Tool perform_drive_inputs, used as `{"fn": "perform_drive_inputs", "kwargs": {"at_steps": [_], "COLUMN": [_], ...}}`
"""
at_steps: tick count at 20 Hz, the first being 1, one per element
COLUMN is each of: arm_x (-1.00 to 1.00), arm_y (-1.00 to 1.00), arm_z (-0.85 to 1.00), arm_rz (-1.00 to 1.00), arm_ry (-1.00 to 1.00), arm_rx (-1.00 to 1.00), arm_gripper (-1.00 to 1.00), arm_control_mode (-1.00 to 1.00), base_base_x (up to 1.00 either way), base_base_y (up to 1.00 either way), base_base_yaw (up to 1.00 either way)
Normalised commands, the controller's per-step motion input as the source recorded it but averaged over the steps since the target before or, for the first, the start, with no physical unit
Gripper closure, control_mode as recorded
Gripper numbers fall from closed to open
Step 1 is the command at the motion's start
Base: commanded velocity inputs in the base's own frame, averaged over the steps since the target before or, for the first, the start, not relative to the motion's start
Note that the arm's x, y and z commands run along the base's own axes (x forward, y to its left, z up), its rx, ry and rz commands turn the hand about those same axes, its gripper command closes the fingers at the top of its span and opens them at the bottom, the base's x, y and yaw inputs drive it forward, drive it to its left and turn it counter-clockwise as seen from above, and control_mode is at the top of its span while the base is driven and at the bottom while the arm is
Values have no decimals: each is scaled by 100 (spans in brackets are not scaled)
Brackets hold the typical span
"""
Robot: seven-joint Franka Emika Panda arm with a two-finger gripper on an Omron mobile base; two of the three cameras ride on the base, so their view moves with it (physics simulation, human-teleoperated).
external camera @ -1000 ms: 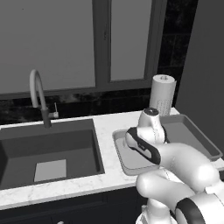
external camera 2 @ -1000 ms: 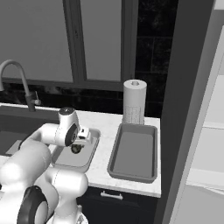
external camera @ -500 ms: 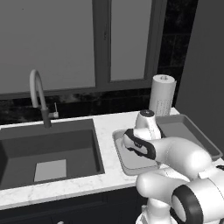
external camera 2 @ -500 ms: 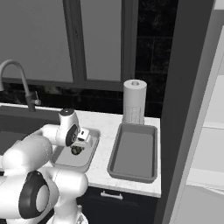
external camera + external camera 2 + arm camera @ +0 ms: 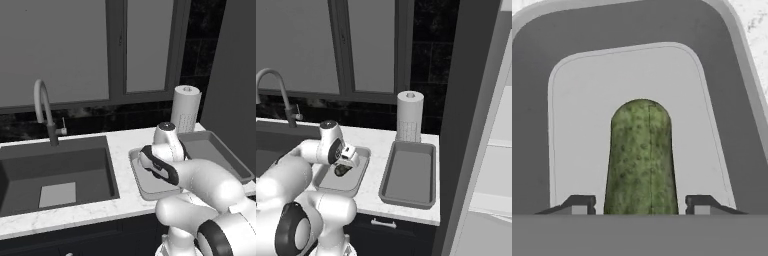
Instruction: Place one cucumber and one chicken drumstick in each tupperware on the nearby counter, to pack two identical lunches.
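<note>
A green, bumpy cucumber (image 5: 641, 160) lies on the pale floor of the smaller, round-cornered tupperware (image 5: 582, 125), its end pointing away from the hand. My gripper (image 5: 640, 205) straddles it just above, open, with a narrow gap between each fingertip and the cucumber. In the right base view the gripper (image 5: 347, 161) hovers low over that tupperware (image 5: 323, 181), with the dark cucumber (image 5: 342, 171) under it. The larger, darker tupperware (image 5: 408, 175) (image 5: 215, 155) stands bare to the right on the white counter (image 5: 373, 150). The chicken drumstick is out of view.
A dark sink basin (image 5: 55, 170) with a curved faucet (image 5: 42, 105) lies left of the smaller tupperware (image 5: 145, 189). A paper towel roll (image 5: 408, 115) stands behind the larger tray. A tall dark panel (image 5: 476, 125) walls off the counter's right end.
The jaws have spread a little and no longer press on the cucumber, which now rests in the smaller tupperware. The hand has stayed low over that container.
</note>
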Motion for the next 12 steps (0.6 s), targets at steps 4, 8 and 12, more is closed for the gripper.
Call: {"fn": "perform_drive_inputs", "kwargs": {"at_steps": [4, 8, 12], "arm_x": [-6, 0, -8], "arm_y": [4, 4, 14], "arm_z": [7, 15, 80], "arm_rz": [0, -1, -3], "arm_ry": [0, -8, -9], "arm_rx": [1, 0, 0], "arm_gripper": [-100, -100, -100], "arm_control_mode": [-100, -100, -100], "base_base_x": [0, 0, 0], "base_base_y": [0, 0, 0], "base_base_yaw": [0, 0, 0]}}
